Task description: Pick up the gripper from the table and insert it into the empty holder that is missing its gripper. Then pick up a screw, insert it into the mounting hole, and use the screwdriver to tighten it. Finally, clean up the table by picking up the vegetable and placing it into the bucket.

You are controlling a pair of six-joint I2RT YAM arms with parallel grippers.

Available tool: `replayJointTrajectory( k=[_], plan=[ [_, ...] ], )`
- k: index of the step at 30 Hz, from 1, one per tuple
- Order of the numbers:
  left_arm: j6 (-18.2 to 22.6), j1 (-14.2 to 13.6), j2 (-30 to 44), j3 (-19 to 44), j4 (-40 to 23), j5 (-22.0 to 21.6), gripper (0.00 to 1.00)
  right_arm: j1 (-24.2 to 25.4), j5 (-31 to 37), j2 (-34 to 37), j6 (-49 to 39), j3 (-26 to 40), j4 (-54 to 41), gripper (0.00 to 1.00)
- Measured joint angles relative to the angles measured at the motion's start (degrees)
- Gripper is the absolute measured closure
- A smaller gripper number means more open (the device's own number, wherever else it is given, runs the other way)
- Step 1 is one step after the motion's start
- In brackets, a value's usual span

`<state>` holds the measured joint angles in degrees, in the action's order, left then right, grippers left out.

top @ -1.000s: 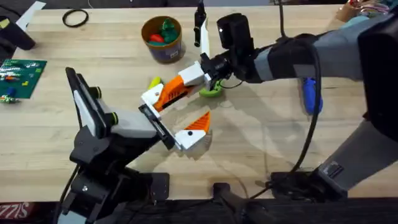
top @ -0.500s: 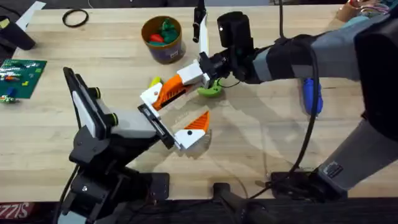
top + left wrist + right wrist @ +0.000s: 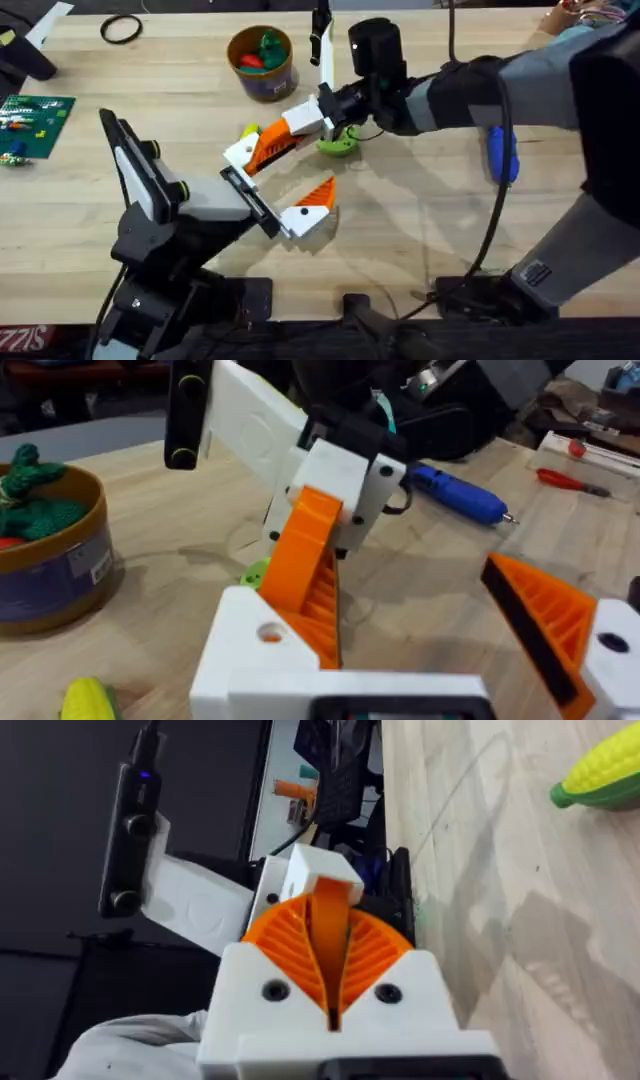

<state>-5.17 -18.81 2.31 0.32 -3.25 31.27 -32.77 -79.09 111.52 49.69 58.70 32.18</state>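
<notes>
The gripper point(image 3: 262, 148) hangs above the middle of the table point(image 3: 420, 230), tilted, with its white base low on the left and its orange wedge rising to the right. The right gripper point(image 3: 303, 124) is shut on nothing, against the upper end of it. The white base is at the far end of the holder point(image 3: 250, 200). The left gripper point(image 3: 278, 205) carries 2 fingers, one at each end of the holder and well apart, so it stands open. The bucket point(image 3: 262, 62) is farther away with 2 vegetables in it. A yellow corn point(image 3: 249, 132) and a green vegetable point(image 3: 338, 146) lie on the table, and the screwdriver point(image 3: 500, 152) lies on the right.

From the left wrist, the gripper point(image 3: 305, 580) is close, touched at the top by the right gripper point(image 3: 345, 480). The screwdriver point(image 3: 455, 495) is behind it, and the bucket point(image 3: 60, 575) is to the side.

From the right wrist, the 2 orange pads point(image 3: 275, 945) of the right gripper point(image 3: 330, 970) are shut on each other, with the orange wedge of the left gripper point(image 3: 315, 875) across them. The corn point(image 3: 605, 770) lies apart on the wood.
</notes>
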Motion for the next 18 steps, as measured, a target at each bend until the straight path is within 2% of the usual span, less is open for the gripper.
replayJointTrajectory(
  k=[11,12,14,17,18],
  plan=[
    [0.0,0.0,0.0,0.0,0.0,0.0,0.017,0.0,0.0,0.0,0.0,0.0,0.0,0.994],
    [0.0,0.0,0.0,0.0,0.0,0.0,0.017,0.0,-0.1,0.0,0.1,0.0,0.0,0.967],
    [0.1,0.0,0.0,0.0,0.0,0.0,0.017,0.0,0.2,0.0,0.3,0.0,0.0,0.837],
    [0.5,0.0,-0.1,0.0,0.1,0.9,0.017,-0.1,0.6,0.3,0.1,0.0,-0.2,0.411],
    [0.7,-0.2,-0.1,0.0,0.1,1.8,0.017,-0.1,0.8,0.4,0.2,0.0,-0.3,0.316]
  ],
)
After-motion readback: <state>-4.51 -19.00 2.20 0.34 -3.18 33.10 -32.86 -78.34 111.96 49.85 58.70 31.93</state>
